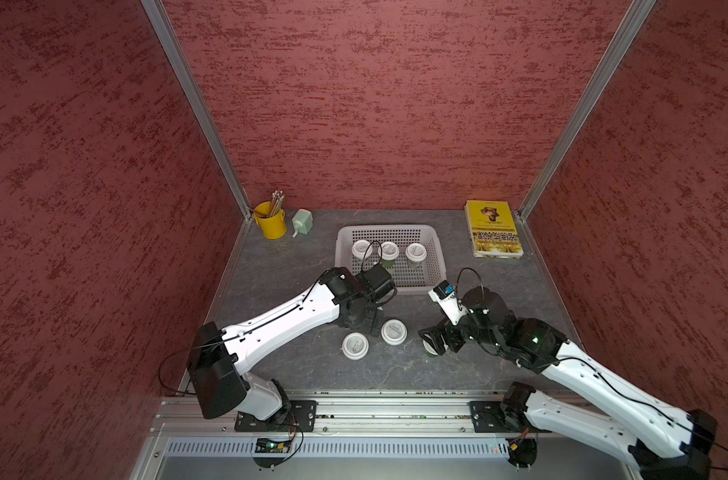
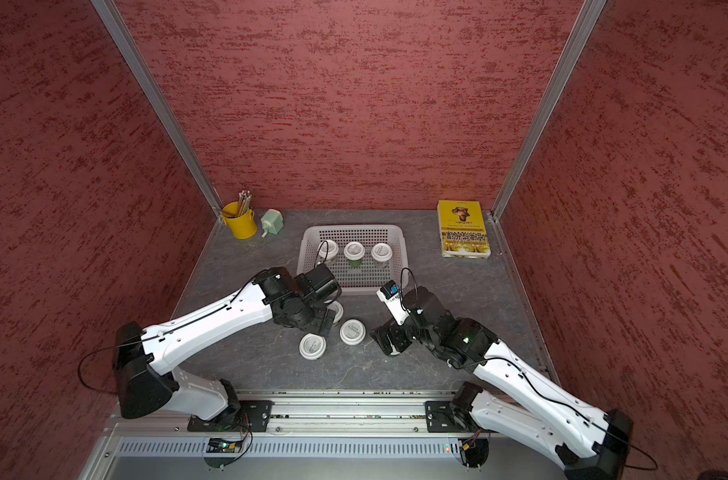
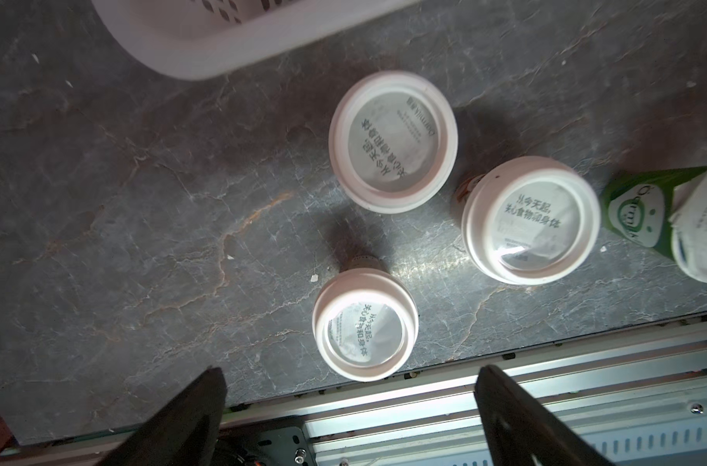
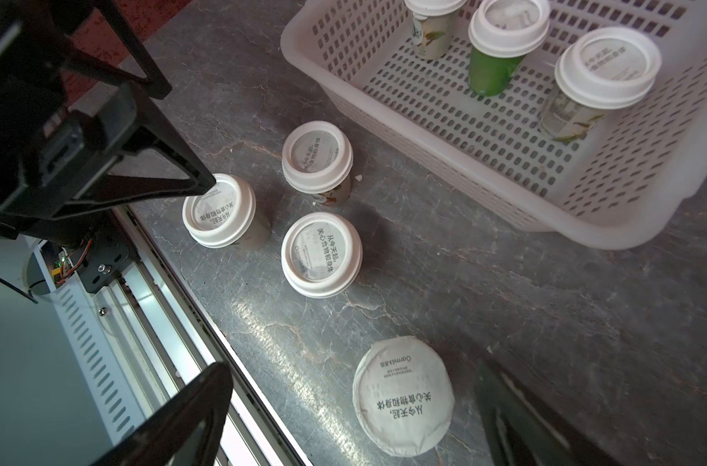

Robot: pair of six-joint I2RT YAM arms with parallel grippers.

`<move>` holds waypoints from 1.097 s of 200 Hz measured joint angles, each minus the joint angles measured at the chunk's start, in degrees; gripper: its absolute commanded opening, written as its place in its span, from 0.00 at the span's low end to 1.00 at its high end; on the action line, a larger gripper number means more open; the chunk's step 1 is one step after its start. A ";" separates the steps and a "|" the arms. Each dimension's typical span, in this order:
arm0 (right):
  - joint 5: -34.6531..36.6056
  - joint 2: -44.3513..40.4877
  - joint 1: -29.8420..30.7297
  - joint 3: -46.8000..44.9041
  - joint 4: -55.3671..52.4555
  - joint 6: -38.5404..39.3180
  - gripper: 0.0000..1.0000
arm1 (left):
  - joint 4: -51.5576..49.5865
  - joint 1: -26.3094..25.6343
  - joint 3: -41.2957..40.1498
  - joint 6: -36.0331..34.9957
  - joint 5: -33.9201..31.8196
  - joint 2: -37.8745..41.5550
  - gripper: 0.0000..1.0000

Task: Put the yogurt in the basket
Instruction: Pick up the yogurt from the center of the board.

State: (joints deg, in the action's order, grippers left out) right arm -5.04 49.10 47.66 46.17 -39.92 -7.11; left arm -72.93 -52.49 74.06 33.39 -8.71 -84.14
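The pale basket (image 1: 433,266) (image 4: 586,236) stands mid-table with three yogurt cups upright in it (image 1: 361,248) (image 1: 389,250) (image 1: 415,252). In front of it three white-capped yogurt cups cluster on the table (image 3: 392,141) (image 3: 531,220) (image 3: 366,324). My left gripper (image 3: 350,373) (image 1: 372,324) hovers open above this cluster, with the nearest cup (image 1: 355,345) just ahead of its fingers. A green-bodied yogurt with a crinkled foil lid (image 4: 403,397) stands between the open fingers of my right gripper (image 4: 354,383) (image 1: 431,340), which holds nothing.
A yellow pencil bucket (image 1: 271,222) and a pale green sharpener (image 1: 301,220) sit at the back left. A yellow book (image 1: 495,228) lies at the back right. An aluminium rail (image 1: 375,411) runs along the front edge, and red walls close in three sides.
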 measured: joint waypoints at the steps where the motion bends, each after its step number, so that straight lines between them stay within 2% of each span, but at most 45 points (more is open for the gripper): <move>1: 0.00 0.00 0.04 -0.07 0.00 -0.02 0.98 | 0.04 -0.02 -0.11 0.11 0.09 0.00 1.00; 67: 0.33 0.17 1.33 -0.39 -0.20 -0.61 0.98 | 6.14 -1.92 -5.18 4.17 3.93 -2.93 1.00; 105: 0.31 1.05 1.44 -0.39 -0.20 -0.61 0.98 | 6.97 -2.08 -7.13 5.38 3.89 -5.60 1.00; 149: 0.35 1.05 1.60 -0.39 -0.20 -0.61 0.98 | 7.39 -2.08 -8.22 6.01 3.72 -5.53 1.00; 219: 0.44 1.05 1.66 -0.39 -0.20 -0.63 0.99 | 11.82 -1.25 -15.13 7.32 3.93 -4.61 1.00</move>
State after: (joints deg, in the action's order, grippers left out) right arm -4.60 50.15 49.32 45.78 -40.12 -7.75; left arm -61.10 -53.74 58.94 40.71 -4.78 -88.75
